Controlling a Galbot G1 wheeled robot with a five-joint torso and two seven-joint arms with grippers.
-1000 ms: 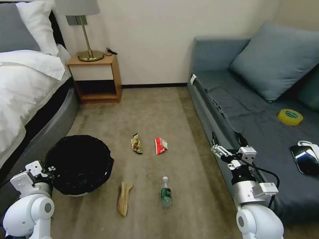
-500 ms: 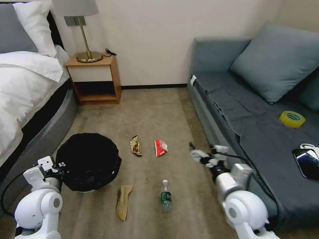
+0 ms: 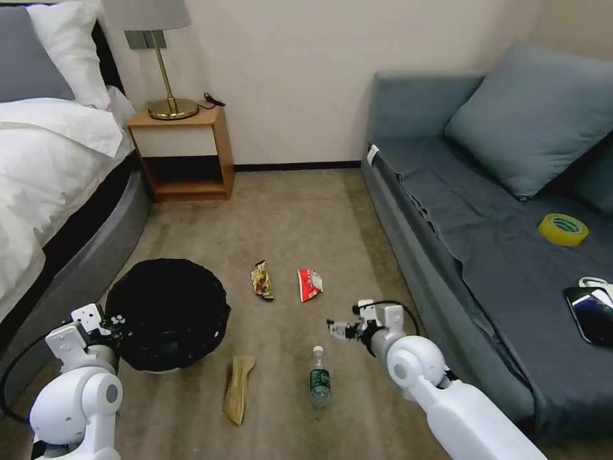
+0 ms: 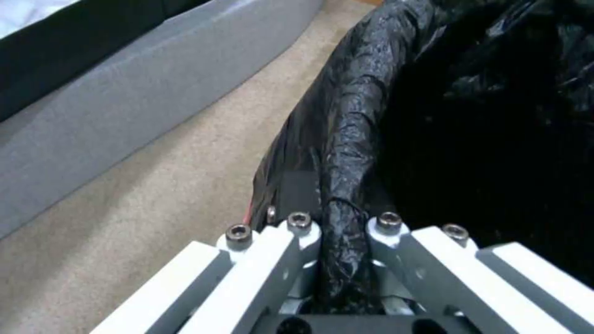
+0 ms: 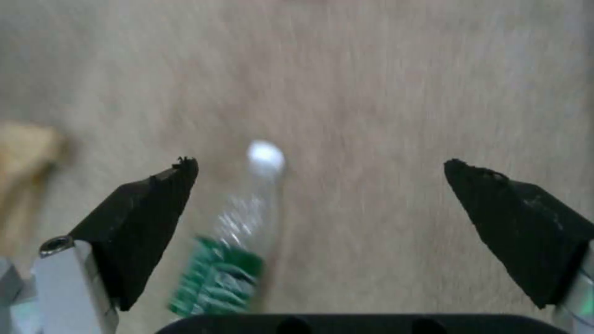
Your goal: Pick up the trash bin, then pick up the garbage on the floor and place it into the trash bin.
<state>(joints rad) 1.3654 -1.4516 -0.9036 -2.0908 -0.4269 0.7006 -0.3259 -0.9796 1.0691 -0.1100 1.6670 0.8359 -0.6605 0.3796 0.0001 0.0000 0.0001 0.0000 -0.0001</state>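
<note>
The trash bin point(image 3: 167, 313), white with a black bag, is at the lower left near the bed. My left gripper point(image 3: 115, 322) is shut on its near rim; the left wrist view shows the bag-covered rim point(image 4: 346, 153) pinched in that gripper point(image 4: 343, 227). Four garbage pieces lie on the carpet: a tan scrap point(image 3: 238, 388), a clear bottle with a green label point(image 3: 319, 378), a red-white packet point(image 3: 309, 283) and a gold-brown wrapper point(image 3: 262, 280). My right gripper point(image 3: 338, 330) hangs open just above the bottle's cap end. The right wrist view shows that gripper point(image 5: 322, 162) open over the bottle point(image 5: 238, 246).
A bed point(image 3: 45, 166) runs along the left, with a wooden nightstand point(image 3: 182, 150) and lamp against the back wall. A grey sofa point(image 3: 498, 243) lines the right side, carrying a yellow tape roll point(image 3: 562, 229) and a black phone point(image 3: 590, 306). Carpet lies open between them.
My right arm has swung down and leftward from the sofa's edge to hover over the bottle. The bin and left gripper shifted slightly to the right early on, then stayed put.
</note>
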